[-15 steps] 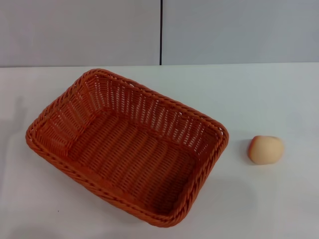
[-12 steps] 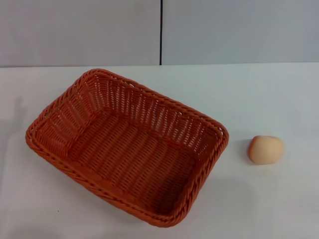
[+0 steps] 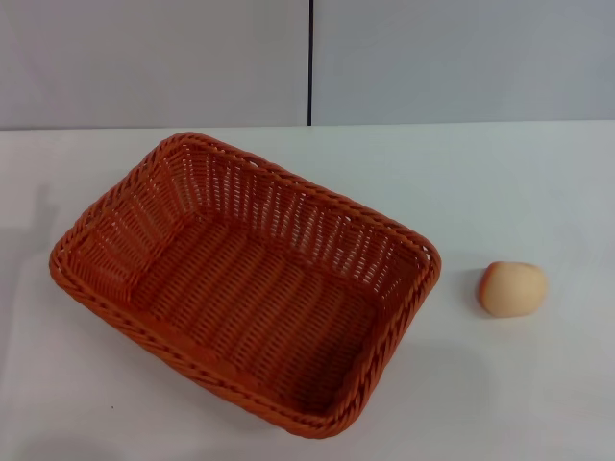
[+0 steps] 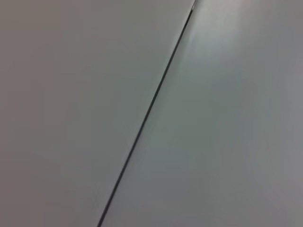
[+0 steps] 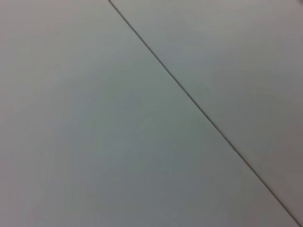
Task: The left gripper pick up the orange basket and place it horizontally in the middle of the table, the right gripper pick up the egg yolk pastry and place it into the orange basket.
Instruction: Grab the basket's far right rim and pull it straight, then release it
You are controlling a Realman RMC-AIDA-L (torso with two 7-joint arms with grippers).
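The orange basket (image 3: 245, 280) lies empty on the white table (image 3: 500, 182), left of centre in the head view and turned at a slant. To its right, apart from the rim, rests the egg yolk pastry (image 3: 512, 288), a small pale yellow-peach ball with an orange blush. Neither gripper shows in any view. Both wrist views hold only a plain grey surface crossed by a thin dark seam.
A grey wall (image 3: 154, 58) with a vertical dark seam (image 3: 309, 62) rises behind the table's far edge. Bare tabletop lies between the basket and the pastry and along the far side.
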